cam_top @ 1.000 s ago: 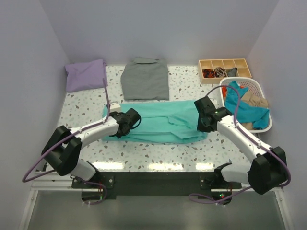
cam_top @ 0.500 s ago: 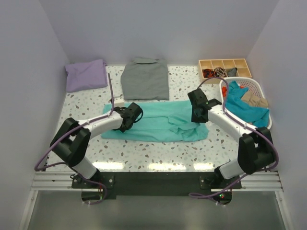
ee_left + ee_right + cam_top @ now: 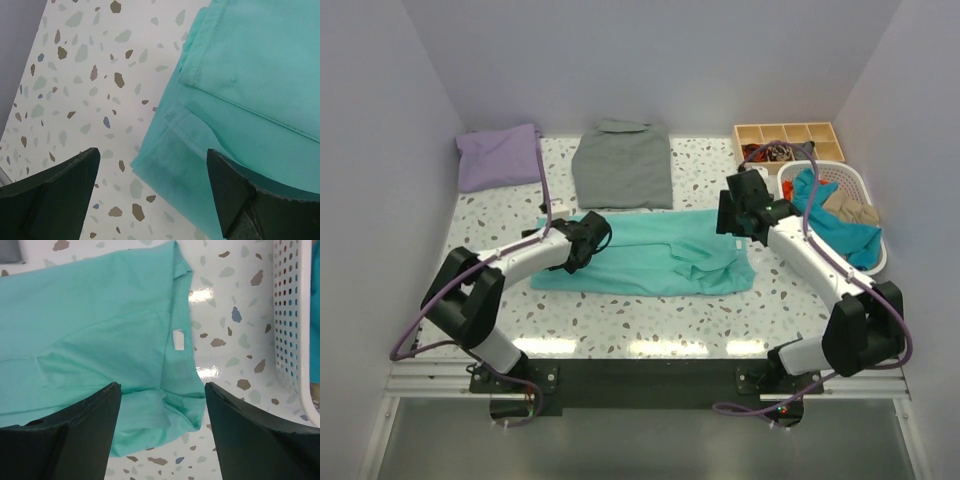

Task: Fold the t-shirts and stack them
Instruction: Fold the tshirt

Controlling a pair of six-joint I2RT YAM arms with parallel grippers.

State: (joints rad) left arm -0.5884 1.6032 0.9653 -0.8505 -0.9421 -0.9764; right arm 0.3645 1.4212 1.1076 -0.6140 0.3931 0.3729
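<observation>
A turquoise-green t-shirt lies folded into a long band across the middle of the table. My left gripper hovers open over its left end. In the left wrist view the shirt's folded corner lies between the spread fingers, untouched. My right gripper stands open above the right end. There the neck with its small white label and a rumpled sleeve show below the jaws. A lavender-purple t-shirt lies folded at the far left corner.
A folded grey shirt lies at the back centre. A white basket with blue and tan clothes stands at the right, its perforated wall close to my right gripper. A wooden compartment box sits behind it.
Both grippers were shut on the turquoise t-shirt and have opened and let it go. Both moved toward the far side, the right one rising off the cloth.
</observation>
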